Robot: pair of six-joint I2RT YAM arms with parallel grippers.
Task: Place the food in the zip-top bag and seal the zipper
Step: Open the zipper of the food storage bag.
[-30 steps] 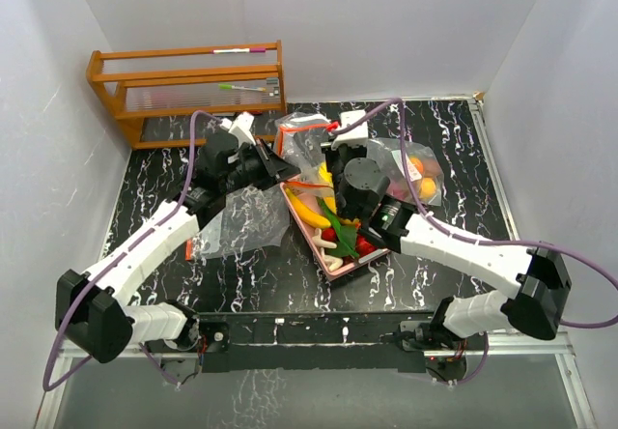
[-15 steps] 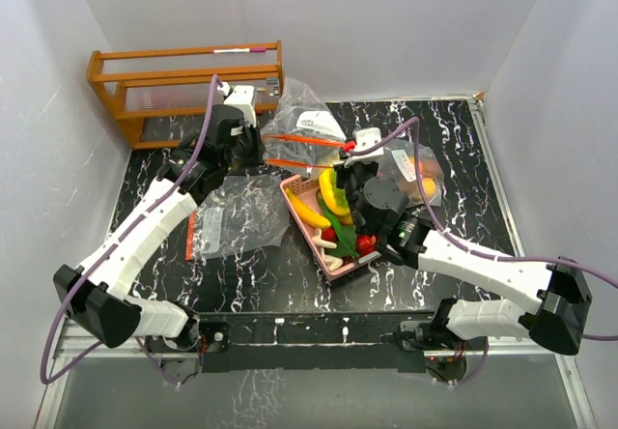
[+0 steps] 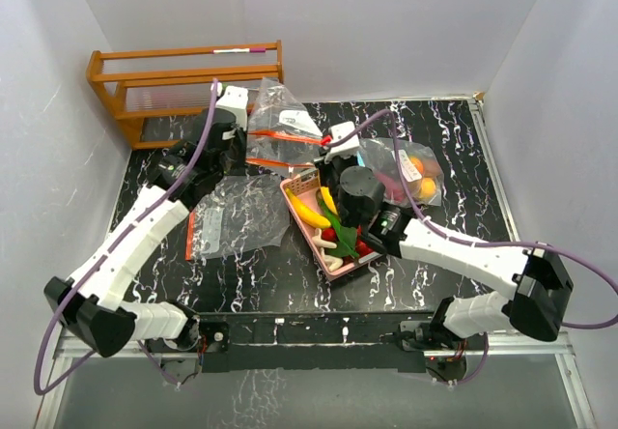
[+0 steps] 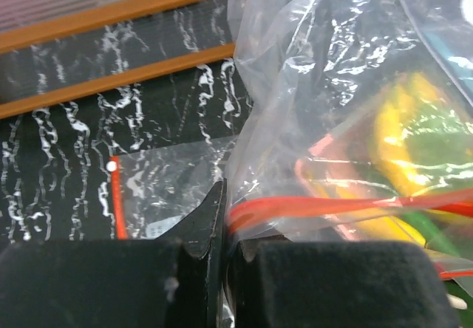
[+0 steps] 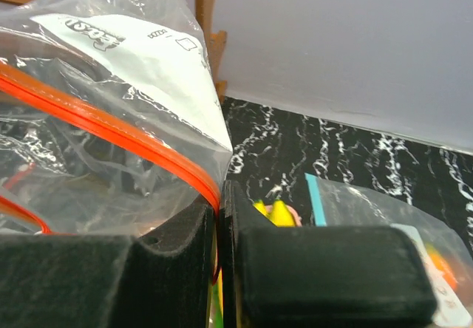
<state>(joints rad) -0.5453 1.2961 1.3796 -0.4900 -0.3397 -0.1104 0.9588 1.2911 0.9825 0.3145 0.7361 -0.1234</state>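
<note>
A clear zip-top bag (image 3: 280, 120) with an orange-red zipper hangs stretched between my two grippers, above the table. My left gripper (image 3: 245, 149) is shut on its left end, the zipper strip (image 4: 318, 206) running out from the jaws. My right gripper (image 3: 329, 150) is shut on the right end of the zipper (image 5: 111, 132). The food (image 3: 309, 213), a yellow banana bunch with red berries and green leafy pieces, lies in the pink tray (image 3: 328, 271) just below the bag. Yellow banana tips (image 5: 273, 211) show past my right fingers.
A wooden rack (image 3: 188, 86) stands at the back left. A flat clear bag (image 3: 237, 216) lies left of the tray. Another bag holding orange fruits (image 3: 417, 171) lies to the right. White walls close the table on three sides.
My left gripper has carried its end of the bag toward the back and left. It has gone from bunched above the tray to stretched out between my grippers.
</note>
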